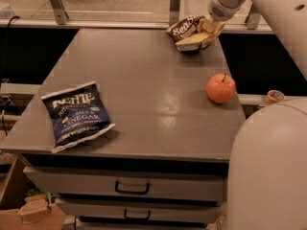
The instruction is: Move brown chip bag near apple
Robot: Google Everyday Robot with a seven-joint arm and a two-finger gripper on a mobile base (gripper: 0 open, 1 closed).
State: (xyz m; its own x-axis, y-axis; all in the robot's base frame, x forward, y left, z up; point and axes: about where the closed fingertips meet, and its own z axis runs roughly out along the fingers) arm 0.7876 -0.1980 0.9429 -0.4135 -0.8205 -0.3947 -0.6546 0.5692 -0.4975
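Brown and cream foil: the small crinkly brown chip bag (191,32), dark top with white lettering and tan lower part, sits at the far right of the table, lifted and tilted, apparently clear of the surface.
Gripper: the white arm's gripper (209,27) is at the bag's right edge, closed on the brown chip bag; pinching one side seems to be why the bag hangs askew with its printed face turned toward the camera.
Apple: round red-orange apple (220,88) with a short dark stem, smooth and glossy, resting near the table's right edge, well apart from the bag and nearer the camera.
Gap to close: judged from this layout, the bag needs to travel toward the camera along the right side and be set down just beside the apple without nudging it, since the fruit would likely roll.
Table: flat grey matte table (144,80) with a faint sheen, drawers with dark handles below.
Bystander: dark blue Kettle chip bag (76,115), puffy, white-trimmed, lying flat at the near left, well away from the path.
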